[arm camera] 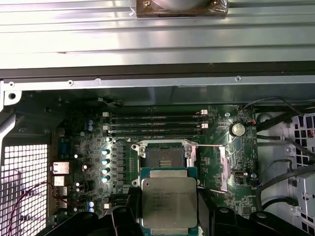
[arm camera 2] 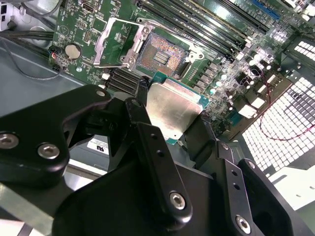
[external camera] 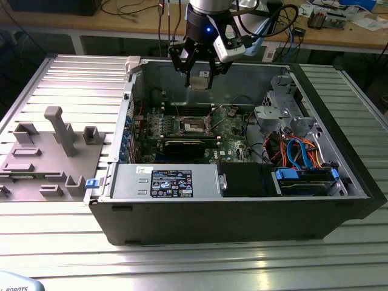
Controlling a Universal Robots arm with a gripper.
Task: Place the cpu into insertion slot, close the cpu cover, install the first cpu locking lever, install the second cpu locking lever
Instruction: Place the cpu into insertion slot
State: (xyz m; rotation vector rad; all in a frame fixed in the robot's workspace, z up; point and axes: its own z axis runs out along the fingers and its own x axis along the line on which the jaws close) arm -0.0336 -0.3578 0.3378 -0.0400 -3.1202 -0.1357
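While the gripper [external camera: 198,77] hangs clamped on the cpu [arm camera 2: 173,110], it sits at twelve o'clock from the insertion slot [external camera: 193,124] in the exterior view, well apart from it. In both wrist views the chip shows a dull silver square lid with a green edge. The slot lies bare, and the cpu cover [arm camera 2: 102,45] is swung open.

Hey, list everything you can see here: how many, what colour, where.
cpu: one, silver-grey, in the gripper above the motherboard.
insertion slot: one, dark with silver rim, empty, on the motherboard.
cpu cover: one, silver, swung open beside the insertion slot.
motherboard: one, green, inside the computer case.
memory slots: several, black, beside the insertion slot.
computer case: one, black and grey, open, on the table.
table: one, silver, slatted.
fixture tray: one, grey, exterior view's left.
gripper: one, black, shut on the cpu.
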